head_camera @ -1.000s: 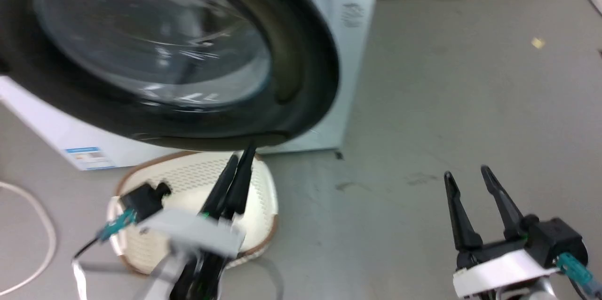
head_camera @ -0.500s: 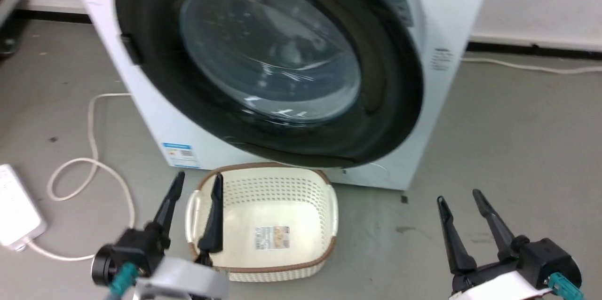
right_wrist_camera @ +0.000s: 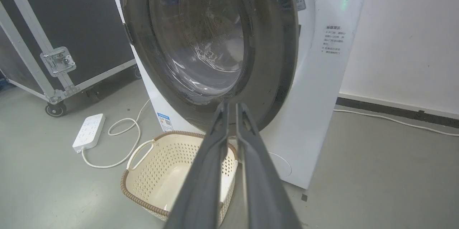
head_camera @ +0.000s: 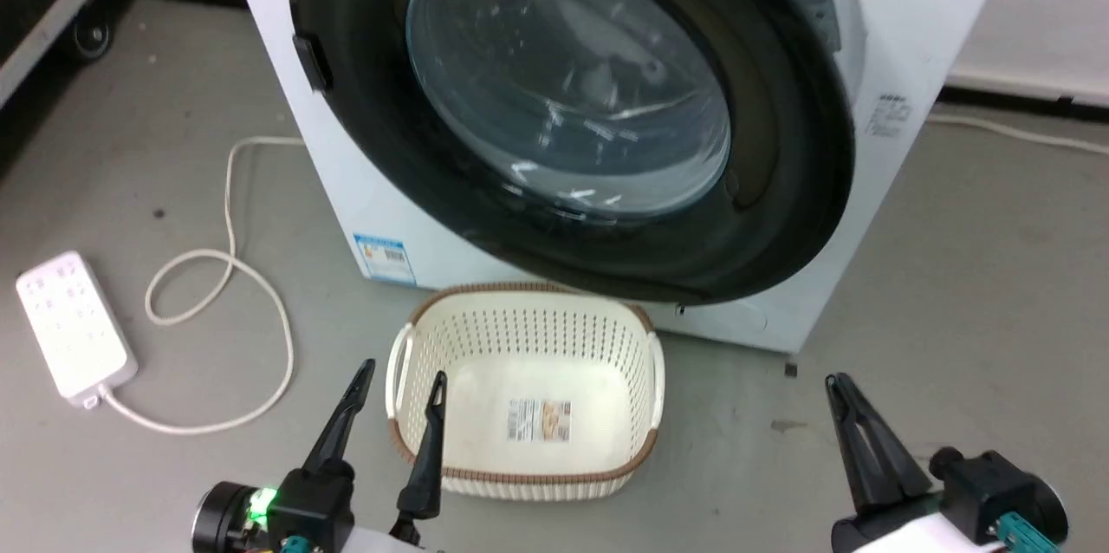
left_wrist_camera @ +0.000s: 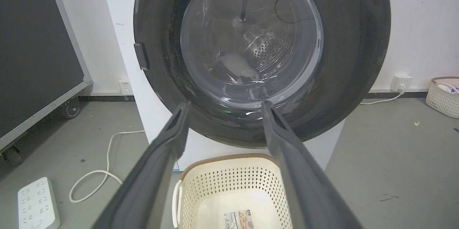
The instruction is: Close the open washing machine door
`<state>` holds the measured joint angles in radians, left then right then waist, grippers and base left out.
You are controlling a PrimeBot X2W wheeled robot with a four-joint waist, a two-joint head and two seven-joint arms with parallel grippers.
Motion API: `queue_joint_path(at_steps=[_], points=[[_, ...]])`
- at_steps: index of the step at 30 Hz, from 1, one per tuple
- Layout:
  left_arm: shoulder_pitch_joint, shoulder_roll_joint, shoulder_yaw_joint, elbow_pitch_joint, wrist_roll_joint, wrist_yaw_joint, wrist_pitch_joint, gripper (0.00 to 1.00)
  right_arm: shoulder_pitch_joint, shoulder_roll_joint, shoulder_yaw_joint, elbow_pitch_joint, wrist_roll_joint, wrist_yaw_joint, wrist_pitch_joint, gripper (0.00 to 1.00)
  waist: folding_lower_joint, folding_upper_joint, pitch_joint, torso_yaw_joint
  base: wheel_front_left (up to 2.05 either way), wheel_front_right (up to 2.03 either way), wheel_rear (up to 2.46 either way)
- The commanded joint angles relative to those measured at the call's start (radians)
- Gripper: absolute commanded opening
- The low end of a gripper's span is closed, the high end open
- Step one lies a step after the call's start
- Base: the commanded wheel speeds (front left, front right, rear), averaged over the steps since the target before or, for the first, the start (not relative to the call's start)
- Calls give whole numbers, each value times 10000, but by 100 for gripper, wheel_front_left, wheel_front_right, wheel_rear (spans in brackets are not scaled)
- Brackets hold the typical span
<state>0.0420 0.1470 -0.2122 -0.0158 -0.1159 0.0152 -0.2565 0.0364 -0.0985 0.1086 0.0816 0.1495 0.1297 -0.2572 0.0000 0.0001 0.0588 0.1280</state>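
Black ring of the door (head_camera: 780,146) is standing out from the white front of the machine (head_camera: 936,16); a gap is showing along its right rim in the right wrist view; the catch is not seated, so the task is reading as not yet done. A small dark tab (head_camera: 312,63) is sticking out at the ring's left edge. Door is round, so no long axis is mattering; its face is looking at the robot, up and ahead of both grippers.

Left gripper (head_camera: 400,384) is hanging low with fingers spread, pinching nothing; in its wrist view it is aiming at the lower middle of the glass, so it is the arm sitting squarer to the door. Right gripper (head_camera: 836,384) is showing its fingers pressed nearly together, empty; in its wrist view it is pointing at the ring's lower right rim, from off to the side.

Basket (head_camera: 537,332) is sitting on the floor at the machine's foot, between the left gripper and the door's lower edge; any further push, by my reckoning, is needing to pass above its rim and land on the ring, not the glass. Power strip (head_camera: 74,328) and cable (head_camera: 260,310) are lying on the floor to the left, well apart; a wheeled case (left_wrist_camera: 36,60) is standing beyond them; floor to the right is lying open.
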Motion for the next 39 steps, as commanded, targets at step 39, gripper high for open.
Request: queue_joint_path(at_steps=[39], points=[[-1645,-958,-424,39,426,-117,-53,100,-9163,-4350,1350,4872,3756,10,1883,0,0,-1,3174,1856,0,0,0]])
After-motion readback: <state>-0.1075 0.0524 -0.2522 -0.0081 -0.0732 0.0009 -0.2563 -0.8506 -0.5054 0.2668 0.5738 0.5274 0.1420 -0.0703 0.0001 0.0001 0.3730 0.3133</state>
